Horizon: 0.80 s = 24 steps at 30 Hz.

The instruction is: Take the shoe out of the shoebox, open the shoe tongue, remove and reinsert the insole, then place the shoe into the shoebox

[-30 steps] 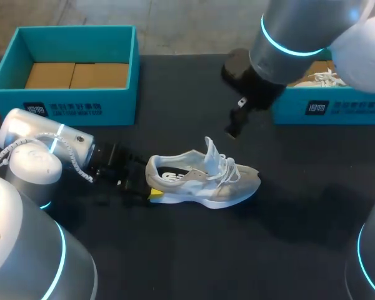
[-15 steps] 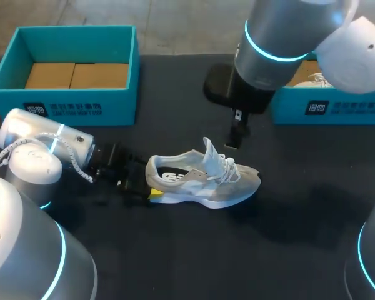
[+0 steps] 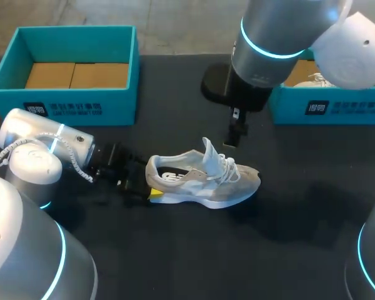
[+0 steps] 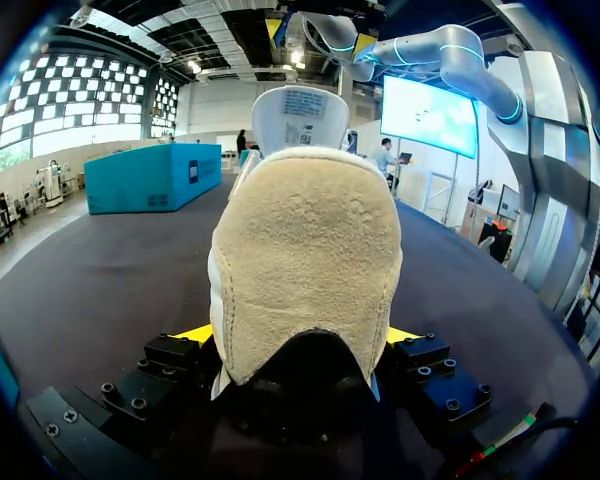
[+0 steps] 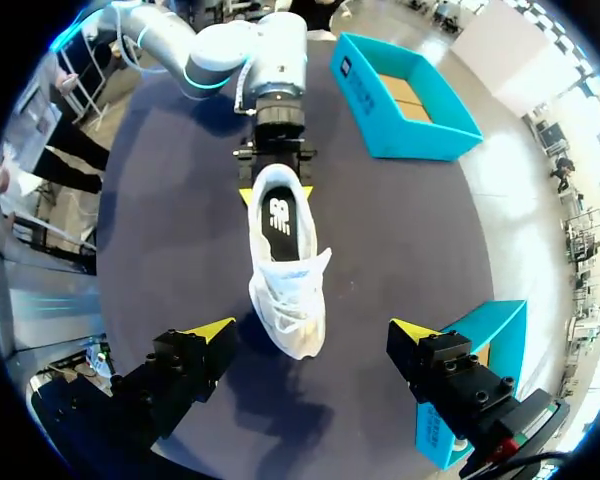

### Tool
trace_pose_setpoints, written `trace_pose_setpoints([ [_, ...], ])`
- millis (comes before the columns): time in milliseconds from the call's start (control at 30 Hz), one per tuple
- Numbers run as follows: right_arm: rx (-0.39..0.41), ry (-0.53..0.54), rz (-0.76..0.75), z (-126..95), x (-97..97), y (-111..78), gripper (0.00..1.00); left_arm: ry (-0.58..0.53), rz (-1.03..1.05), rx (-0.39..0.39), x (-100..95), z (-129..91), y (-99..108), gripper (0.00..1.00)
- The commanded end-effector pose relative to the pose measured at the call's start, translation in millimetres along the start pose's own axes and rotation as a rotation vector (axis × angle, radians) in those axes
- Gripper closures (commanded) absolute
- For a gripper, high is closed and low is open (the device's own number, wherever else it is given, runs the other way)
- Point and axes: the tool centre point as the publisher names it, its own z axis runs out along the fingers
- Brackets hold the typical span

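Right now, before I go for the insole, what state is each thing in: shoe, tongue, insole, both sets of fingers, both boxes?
shoe: upright on its sole on the table, outside both boxes.
tongue: raised.
insole: inside the shoe.
left gripper: fingers shut on the shoe's heel.
right gripper: fingers open, above the shoe's toe end, holding nothing.
left shoebox: open, no shoe inside.
right shoebox: open, second shoe inside.

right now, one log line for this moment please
shoe: on table, tongue up | insole: inside shoe | left claw: shut on shoe | right claw: open, above shoe
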Motion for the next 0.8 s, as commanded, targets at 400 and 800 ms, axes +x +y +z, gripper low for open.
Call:
trace_pose_setpoints([
  [400, 0.058, 0.035, -0.027, 14, -0.2, 84.8, 0.11, 0.0, 0.0, -0.001, -0.1, -1, 2, 1.0],
  [800, 0.083, 0.03, -0.059, 32, 11.1, 118.6, 1.0, 0.0, 0.0, -0.001, -0.1, -1, 2, 1.0],
])
